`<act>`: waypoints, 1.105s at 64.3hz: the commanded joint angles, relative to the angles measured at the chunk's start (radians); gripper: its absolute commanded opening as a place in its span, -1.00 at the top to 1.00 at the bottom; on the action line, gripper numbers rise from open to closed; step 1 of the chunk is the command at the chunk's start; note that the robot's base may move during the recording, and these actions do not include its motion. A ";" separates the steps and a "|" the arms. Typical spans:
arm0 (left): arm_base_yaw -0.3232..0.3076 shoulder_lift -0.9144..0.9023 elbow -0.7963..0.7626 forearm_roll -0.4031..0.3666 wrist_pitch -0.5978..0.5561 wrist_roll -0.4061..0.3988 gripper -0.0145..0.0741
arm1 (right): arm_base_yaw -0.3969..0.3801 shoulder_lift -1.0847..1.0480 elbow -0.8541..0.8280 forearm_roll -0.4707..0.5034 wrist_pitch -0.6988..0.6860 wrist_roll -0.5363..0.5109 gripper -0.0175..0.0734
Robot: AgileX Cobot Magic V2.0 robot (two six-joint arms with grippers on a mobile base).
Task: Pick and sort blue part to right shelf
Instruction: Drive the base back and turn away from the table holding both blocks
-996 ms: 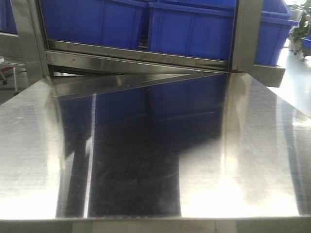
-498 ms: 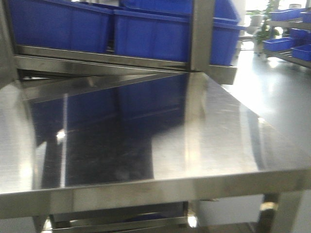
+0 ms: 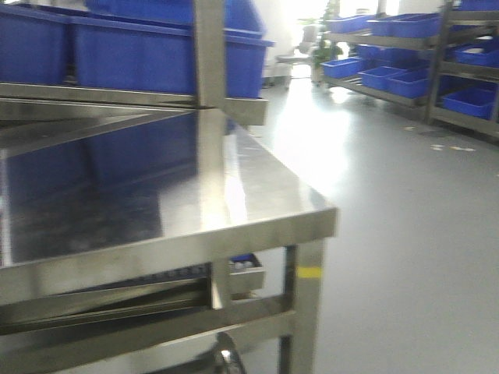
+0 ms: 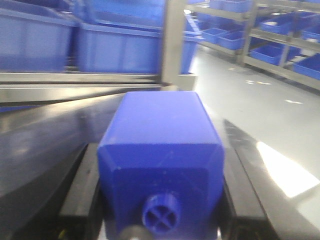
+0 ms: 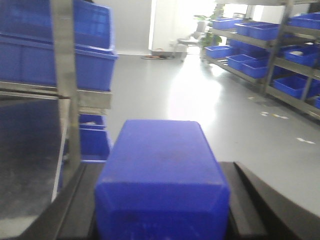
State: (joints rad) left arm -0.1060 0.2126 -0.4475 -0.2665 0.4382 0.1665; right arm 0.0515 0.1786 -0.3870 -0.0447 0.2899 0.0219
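Note:
In the right wrist view my right gripper [image 5: 160, 167] is shut on the blue part [image 5: 160, 185], a long square-bodied block with sloped shoulders. Its cap end is cut off by the bottom of the frame, and black fingers [image 5: 250, 200] flank both its sides. The left wrist view has my left gripper [image 4: 159, 142] shut on another blue block [image 4: 160, 155]. This one shows a small round knob [image 4: 160, 217] with a cross in it, facing the camera. Neither gripper nor either block appears in the front view.
A shiny steel table [image 3: 257, 195] fills the left, with its corner and a leg near the centre. Blue bins [image 3: 132, 54] sit on a rack behind it, beside a steel post [image 3: 209, 54]. Grey floor [image 3: 405, 234] leads to shelves of blue bins [image 3: 405, 62] at the far right.
The front view has swung to the right. The table slid left in the frame, and its right corner, the open floor and the far shelves came into view.

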 commanded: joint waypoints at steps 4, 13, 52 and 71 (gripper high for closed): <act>0.000 0.009 -0.029 -0.010 -0.087 -0.006 -0.20 | -0.005 0.010 -0.030 -0.013 -0.093 -0.004 -0.29; 0.000 0.009 -0.029 -0.010 -0.087 -0.006 -0.20 | -0.005 0.010 -0.030 -0.013 -0.094 -0.004 -0.29; 0.000 0.009 -0.029 -0.010 -0.087 -0.006 -0.20 | -0.005 0.010 -0.030 -0.013 -0.094 -0.004 -0.29; 0.000 0.009 -0.029 -0.010 -0.087 -0.006 -0.20 | -0.005 0.010 -0.030 -0.013 -0.094 -0.004 -0.29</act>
State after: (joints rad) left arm -0.1060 0.2126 -0.4475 -0.2665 0.4382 0.1665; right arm 0.0515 0.1786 -0.3870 -0.0470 0.2915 0.0219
